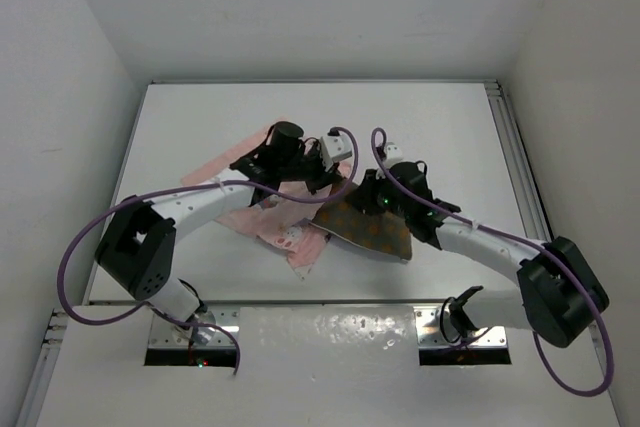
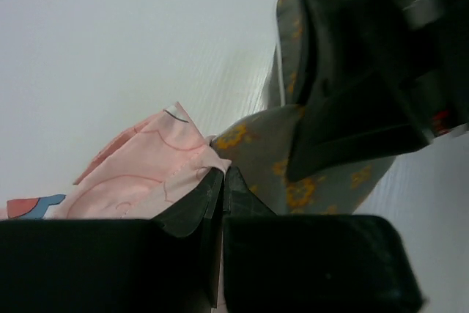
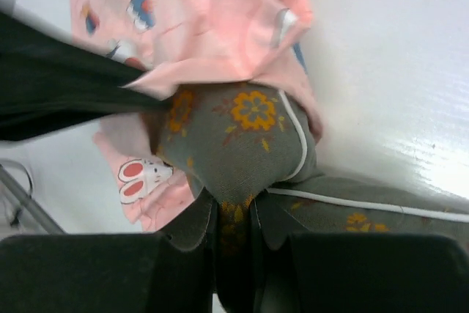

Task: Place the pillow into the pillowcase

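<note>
Pillow [image 1: 375, 232]: flat olive-brown cushion with orange flower-like dots and a pale piped edge, lying on the white table [image 1: 200, 117] just right of centre in the overhead view, most of it exposed. In the right wrist view one corner is bunched up and raised, with the piping curving round it. Pillowcase [image 1: 270, 219]: thin pink cloth printed with small cartoon figures, including a white rabbit with red ears, lying crumpled left of centre in the overhead view and touching the pillow's left end. In the right wrist view the pink cloth wraps round the far edge and the left side of the raised pillow corner, with only a narrow strip on its right. How far the corner sits inside cannot be determined. Left arm: reaches from the lower left of the overhead view up and across to the centre. Left gripper [image 2: 222, 175]: fingers pressed together, pinching the pillowcase's stitched edge directly beside the pillow. Right arm: reaches from the lower right up to the centre, its wrist close to the left wrist. Right gripper [image 3: 234, 210]: fingers nearly together, clamped on a fold of the pillow near the bunched corner.
</note>
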Tool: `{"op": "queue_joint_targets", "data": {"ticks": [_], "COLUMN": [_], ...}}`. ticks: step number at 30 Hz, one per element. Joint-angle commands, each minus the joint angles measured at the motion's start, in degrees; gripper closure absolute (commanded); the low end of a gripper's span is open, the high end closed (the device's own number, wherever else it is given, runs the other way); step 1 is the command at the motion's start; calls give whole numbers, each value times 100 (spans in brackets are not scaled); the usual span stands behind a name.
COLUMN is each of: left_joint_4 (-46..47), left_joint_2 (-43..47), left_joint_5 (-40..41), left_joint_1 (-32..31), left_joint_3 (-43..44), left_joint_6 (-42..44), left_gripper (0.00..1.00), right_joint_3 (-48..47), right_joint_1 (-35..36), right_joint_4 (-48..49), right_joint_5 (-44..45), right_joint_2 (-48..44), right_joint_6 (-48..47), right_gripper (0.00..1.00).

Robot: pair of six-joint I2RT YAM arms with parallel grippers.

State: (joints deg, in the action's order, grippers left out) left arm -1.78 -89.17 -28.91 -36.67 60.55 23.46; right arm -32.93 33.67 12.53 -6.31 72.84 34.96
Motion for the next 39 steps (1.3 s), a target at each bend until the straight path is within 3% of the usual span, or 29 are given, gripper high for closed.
{"op": "queue_joint_targets", "data": {"ticks": [1, 5, 6, 7, 9, 10, 14, 16, 17, 18, 19, 20, 21, 22, 23, 27, 32, 36, 39], "left_joint_4": [951, 995, 1065, 1101, 1101, 1057, 426, -190, -513, -612, -700, -718, -710, -710, -762, -1271, -1615, -1492, -1220], "left_joint_2": [347, 321, 321, 338, 356, 382, 584, 663, 681, 742, 769, 786, 804, 830, 839, 1006, 1235, 1086, 902], "left_joint_5": [-774, -1161, -1118, -874, -408, -162, 1096, 1456, 1484, 1406, 1318, 1230, 1108, 1037, 1053, 1116, 484, 0, 95], "left_joint_1": [-121, -122, -122, -122, -104, -87, 10, 28, 28, 28, 28, 28, 19, 19, 10, 10, -138, -411, -710], "left_joint_3": [44, -26, -44, -52, -18, 35, 1, -122, -175, -341, -447, -544, -719, -781, -826, -1080, -1651, -1915, -2179], "left_joint_6": [-307, -247, -202, -158, -96, -96, 246, 342, 352, 326, 326, 317, 317, 325, 299, 790, 2924, 4488, 4929], "left_gripper": [100, 98, 85, 53, 31, 21, 17, 35, 59, 68, 74, 76, 77, 77, 76, 65, 42, 33, 30], "right_joint_3": [5, 216, 199, 68, -169, -335, -759, -663, -645, -627, -645, -662, -662, -645, -645, -706, -917, -777, -628], "right_joint_1": [-80, -360, -431, -449, -563, -581, -677, -730, -722, -730, -704, -704, -713, -704, -704, -748, -1003, -1064, -1143], "right_joint_4": [1682, 1569, 1324, 1183, 553, 183, -1391, -1604, -1727, -1780, -1894, -1947, -1974, -1974, -1957, -2053, -2658, -2827, -2730], "right_joint_5": [787, 1306, 1368, 1412, 1124, 1071, 1131, 843, 485, 298, 131, 86, 120, 156, 182, 419, 244, 314, 156], "right_joint_2": [107, 380, 467, 512, 634, 661, 425, 250, 214, 196, 204, 231, 257, 283, 292, 205, 204, 170, 143], "right_joint_6": [1151, 2321, 2340, 2157, 1613, 1315, -400, -1031, -1235, -1577, -1667, -1642, -1555, -1432, -1413, -1526, -1747, -1625, -1475], "right_gripper": [100, 100, 100, 68, 18, 1, 1, 1, 1, 8, 55, 75, 78, 72, 38, 1, 1, 1, 1]}}
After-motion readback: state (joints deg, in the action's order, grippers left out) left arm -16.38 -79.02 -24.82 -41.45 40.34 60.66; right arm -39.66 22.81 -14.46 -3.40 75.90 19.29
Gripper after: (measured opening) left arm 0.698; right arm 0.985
